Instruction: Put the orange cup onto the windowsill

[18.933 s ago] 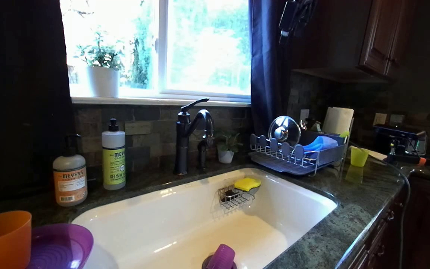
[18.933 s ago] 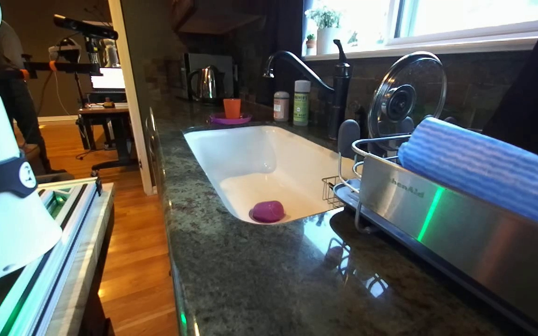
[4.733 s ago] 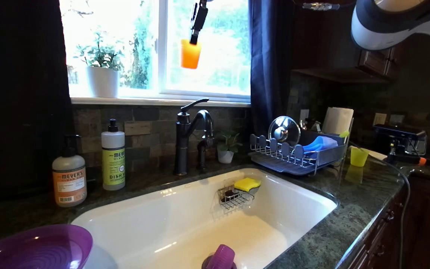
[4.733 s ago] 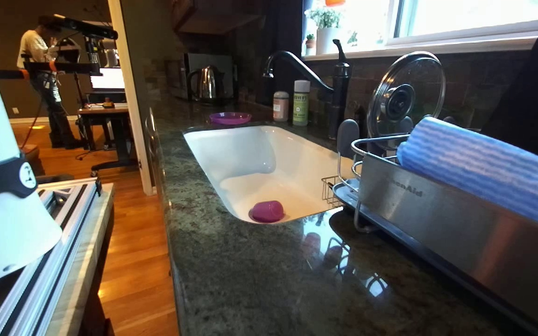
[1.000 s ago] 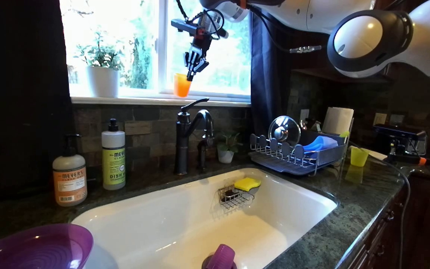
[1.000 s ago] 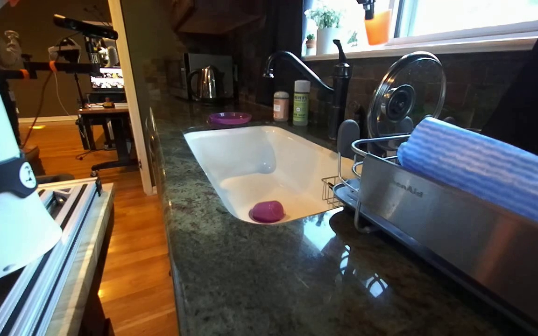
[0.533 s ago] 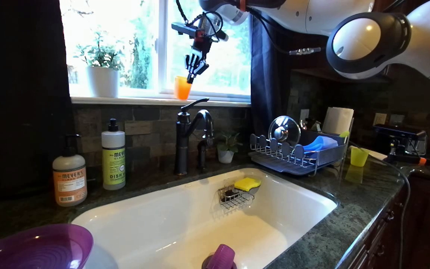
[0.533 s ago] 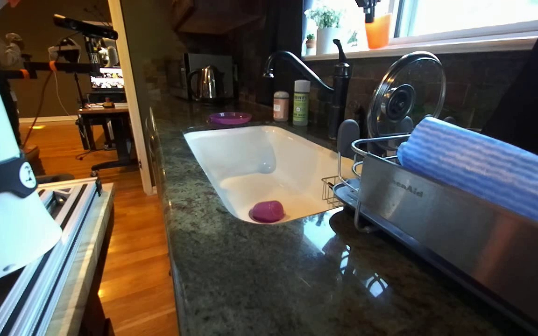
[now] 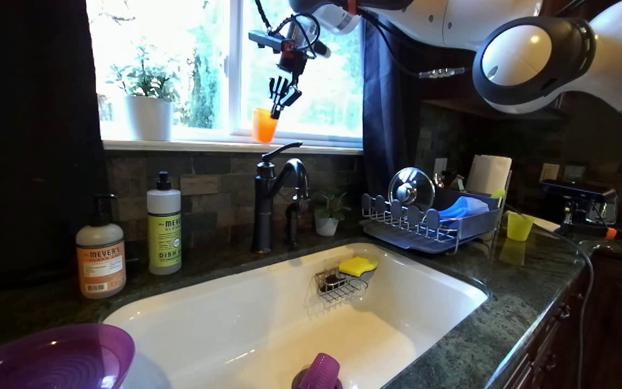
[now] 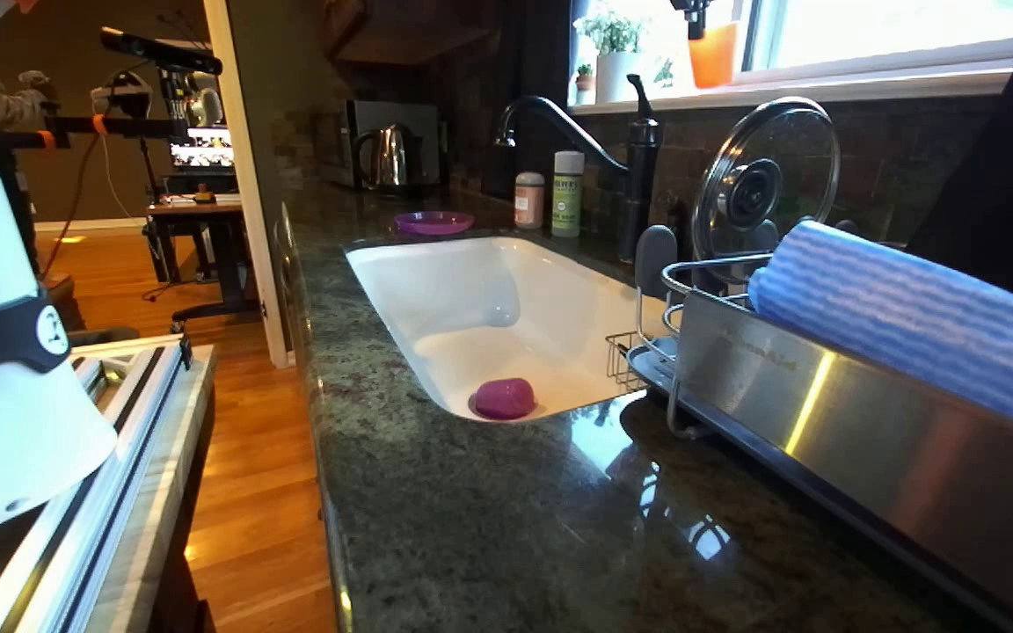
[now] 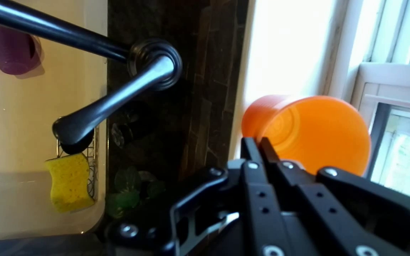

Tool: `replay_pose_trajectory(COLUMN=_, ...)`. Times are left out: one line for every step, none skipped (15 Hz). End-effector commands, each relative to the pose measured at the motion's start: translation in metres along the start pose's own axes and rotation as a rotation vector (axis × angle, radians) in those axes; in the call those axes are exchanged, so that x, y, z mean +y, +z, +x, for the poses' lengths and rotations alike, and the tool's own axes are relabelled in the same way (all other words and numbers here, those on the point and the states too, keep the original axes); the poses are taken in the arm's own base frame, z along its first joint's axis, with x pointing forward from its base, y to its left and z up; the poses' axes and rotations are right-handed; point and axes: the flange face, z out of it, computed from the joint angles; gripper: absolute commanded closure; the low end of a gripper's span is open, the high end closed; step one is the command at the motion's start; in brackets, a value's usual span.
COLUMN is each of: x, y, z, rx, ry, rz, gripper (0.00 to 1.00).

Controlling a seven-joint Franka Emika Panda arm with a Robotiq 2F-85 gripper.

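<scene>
The orange cup (image 9: 264, 127) is at the window, leaning a little, its mouth up, in both exterior views (image 10: 713, 60). My gripper (image 11: 257, 142) is shut on the cup's near wall at the rim: in the wrist view one finger lies inside the cup (image 11: 322, 131), the other outside. The white windowsill (image 9: 197, 145) runs beneath the cup, also seen along the wrist view (image 11: 279, 49). The cup's base is at about sill height; whether it touches the sill I cannot tell.
A white plant pot (image 9: 149, 120) stands on the sill to one side. The black faucet (image 9: 263, 210) rises in front, its handle (image 11: 116, 99) just below the sill. Soap bottles (image 9: 164, 232), the sink (image 9: 192, 302) and a dish rack (image 9: 424, 232) lie lower.
Over the last second the held cup has come down slightly toward the sill, then risen a hair since half a second ago. The grip on its rim is unchanged.
</scene>
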Motion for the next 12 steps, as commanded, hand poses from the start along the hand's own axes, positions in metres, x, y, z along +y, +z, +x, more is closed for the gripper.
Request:
replay_pose_trajectory(x=0.003, y=-0.013, z=-0.001, rx=-0.023, ry=0.051, rz=-0.019, gripper=0.99)
replay_pose_trajectory(x=0.004, y=-0.014, z=0.000, rx=-0.024, ry=0.058, rz=-0.023, gripper=0.99)
replay_pose_trajectory(x=0.004, y=-0.015, z=0.000, rx=-0.024, ry=0.065, rz=-0.023, gripper=0.99)
replay_pose_trajectory(x=0.004, y=-0.014, z=0.001, rx=-0.026, ry=0.070, rz=-0.026, gripper=0.99)
replay_pose_trajectory(x=0.004, y=-0.014, z=0.002, rx=-0.028, ry=0.077, rz=-0.031, gripper=0.99)
replay_pose_trajectory(x=0.005, y=-0.013, z=0.005, rx=-0.033, ry=0.089, rz=-0.039, gripper=0.99)
replay_pose_trajectory(x=0.006, y=-0.013, z=0.007, rx=-0.041, ry=0.099, rz=-0.048, gripper=0.99)
replay_pose_trajectory(x=0.007, y=-0.013, z=0.009, rx=-0.048, ry=0.108, rz=-0.058, gripper=0.99)
replay_pose_trajectory(x=0.007, y=-0.013, z=0.011, rx=-0.052, ry=0.118, rz=-0.064, gripper=0.99)
replay_pose_trajectory(x=0.008, y=-0.012, z=0.012, rx=-0.054, ry=0.125, rz=-0.068, gripper=0.99)
replay_pose_trajectory(x=0.008, y=-0.012, z=0.013, rx=-0.057, ry=0.130, rz=-0.068, gripper=0.99)
replay_pose_trajectory(x=0.008, y=-0.012, z=0.014, rx=-0.057, ry=0.134, rz=-0.069, gripper=0.99)
